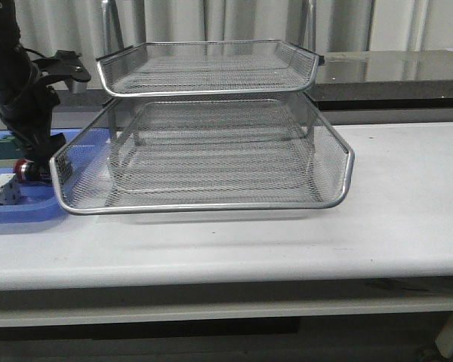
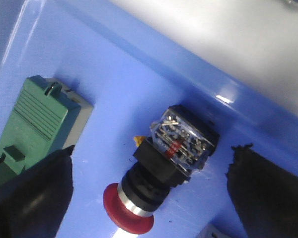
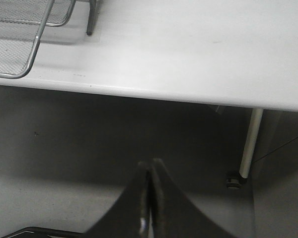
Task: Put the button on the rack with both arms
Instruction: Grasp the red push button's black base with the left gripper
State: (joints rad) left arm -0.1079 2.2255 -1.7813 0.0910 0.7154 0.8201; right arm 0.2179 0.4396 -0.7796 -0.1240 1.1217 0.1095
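Observation:
The button (image 2: 159, 173) lies on its side in the blue tray (image 2: 114, 74), with its red cap, dark body and a small yellow bit showing. My left gripper (image 2: 149, 198) is open with one black finger (image 2: 30, 198) on each side of the button, neither touching it. In the front view the left gripper (image 1: 30, 164) hangs low over the button (image 1: 23, 170) at the far left. The silver mesh rack (image 1: 204, 151) stands mid-table. My right gripper (image 3: 150, 168) is shut and empty, high up out past the table's front edge, and is out of the front view.
A green-and-cream block (image 2: 35, 124) lies in the blue tray (image 1: 23, 211) beside the button, and a white block (image 1: 1, 192) sits nearer the front. The rack's corner (image 3: 20, 44) and a table leg (image 3: 249, 144) show in the right wrist view. White tabletop (image 1: 392, 196) lies right of the rack.

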